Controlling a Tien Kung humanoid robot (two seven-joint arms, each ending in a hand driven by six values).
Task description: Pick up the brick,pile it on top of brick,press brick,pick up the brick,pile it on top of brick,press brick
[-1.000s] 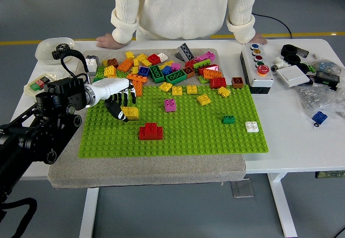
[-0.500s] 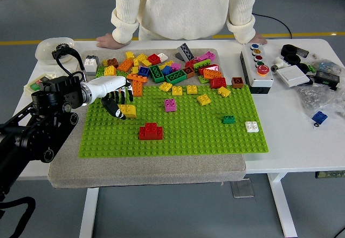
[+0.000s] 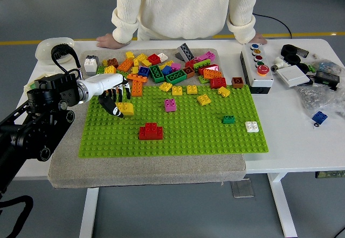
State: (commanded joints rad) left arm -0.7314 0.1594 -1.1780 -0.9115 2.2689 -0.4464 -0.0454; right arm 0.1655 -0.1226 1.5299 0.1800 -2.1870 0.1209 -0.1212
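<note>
My left hand (image 3: 116, 101) comes in from the left and is shut on a yellow brick (image 3: 125, 108), held just over the left part of the green baseplate (image 3: 215, 138). A red brick (image 3: 151, 131), two layers high, stands on the plate to the lower right of the hand, apart from it. Loose bricks (image 3: 161, 68) in several colours lie heaped along the plate's far edge. A pink brick (image 3: 170, 105), several yellow bricks (image 3: 204, 100), a small green brick (image 3: 228, 119) and a white brick (image 3: 252, 126) sit on the plate. My right hand is out of view.
A person in a cream sweater stands at the far side, one hand (image 3: 108, 41) resting on the table at the left. A button box (image 3: 256, 67) and assorted clutter (image 3: 307, 76) lie right of the plate. A white dish (image 3: 51, 48) sits at the back left.
My left hand has drawn back up and to the left, carrying the yellow brick with it, away from the red brick.
</note>
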